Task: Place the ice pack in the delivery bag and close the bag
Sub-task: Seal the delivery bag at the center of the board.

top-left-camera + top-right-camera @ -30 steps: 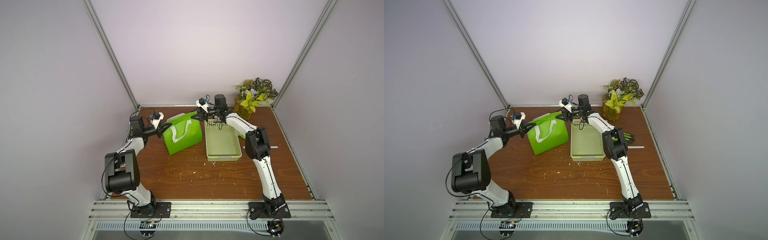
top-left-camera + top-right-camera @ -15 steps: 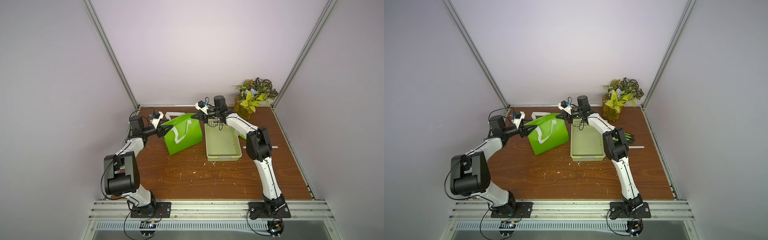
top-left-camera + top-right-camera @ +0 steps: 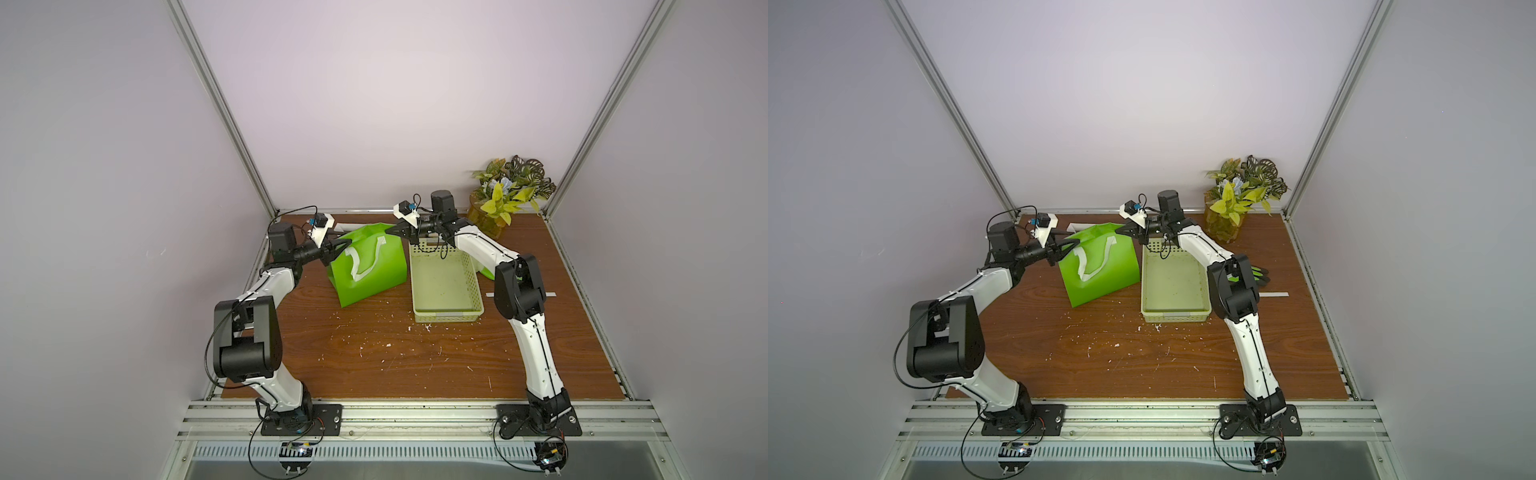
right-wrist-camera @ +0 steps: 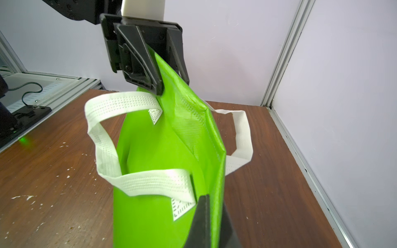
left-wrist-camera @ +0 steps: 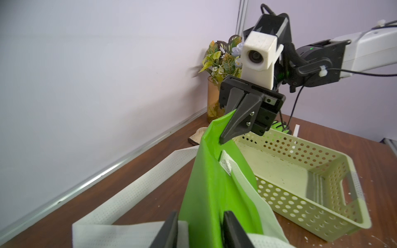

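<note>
Currently the delivery bag (image 3: 370, 266) stands between both claws, its mouth flattened. The right gripper (image 5: 224, 137) pinches one rim corner. The left gripper (image 4: 171, 84) has jaws part-spread astride the opposite rim end, not visibly biting. Fabric looks light and floppy, likely slick, so grip the stitched hem. Ice pack not in view.

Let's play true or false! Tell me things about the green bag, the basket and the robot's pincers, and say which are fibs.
The right pincer pinches the delivery bag's top edge. True.
The bag's handles are white. True.
An ice pack lies in the basket. False: the basket holds nothing.
The bag sits inside the basket. False: it stands on the table beside it.
The plant stands right beside the bag. False: it stands in a far corner, beyond the basket.
</note>
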Action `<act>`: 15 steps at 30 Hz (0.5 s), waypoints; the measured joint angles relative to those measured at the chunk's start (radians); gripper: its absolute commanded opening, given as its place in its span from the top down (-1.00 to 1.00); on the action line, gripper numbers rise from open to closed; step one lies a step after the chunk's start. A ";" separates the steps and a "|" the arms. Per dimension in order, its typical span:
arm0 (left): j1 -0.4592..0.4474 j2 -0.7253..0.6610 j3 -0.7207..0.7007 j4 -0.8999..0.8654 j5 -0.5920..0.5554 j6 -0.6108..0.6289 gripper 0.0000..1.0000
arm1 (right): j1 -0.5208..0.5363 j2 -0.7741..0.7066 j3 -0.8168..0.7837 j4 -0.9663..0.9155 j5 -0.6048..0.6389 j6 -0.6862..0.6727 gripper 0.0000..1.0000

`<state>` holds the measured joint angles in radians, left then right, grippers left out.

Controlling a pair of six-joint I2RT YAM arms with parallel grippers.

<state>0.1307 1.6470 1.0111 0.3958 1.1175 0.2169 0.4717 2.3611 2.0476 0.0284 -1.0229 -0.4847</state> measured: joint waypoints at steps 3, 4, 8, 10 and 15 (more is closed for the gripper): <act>0.000 -0.001 0.001 -0.013 -0.009 0.007 -0.37 | -0.003 -0.006 0.000 -0.005 0.005 -0.002 1.00; 0.002 -0.003 -0.002 -0.016 -0.007 0.003 -0.42 | -0.005 -0.008 0.000 -0.008 0.006 -0.002 1.00; 0.026 -0.049 -0.016 -0.062 -0.006 0.005 -0.54 | -0.008 -0.015 0.000 -0.028 0.006 -0.011 1.00; 0.037 -0.091 -0.014 -0.132 -0.026 0.040 -0.56 | -0.008 -0.017 0.000 -0.034 0.007 -0.015 1.00; 0.048 -0.227 -0.006 -0.318 -0.109 0.114 -0.63 | -0.008 -0.025 -0.001 -0.044 0.016 -0.027 1.00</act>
<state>0.1791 1.4204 1.0054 0.0780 1.0080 0.3313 0.4637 2.3363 2.0468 -0.0154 -1.0069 -0.5121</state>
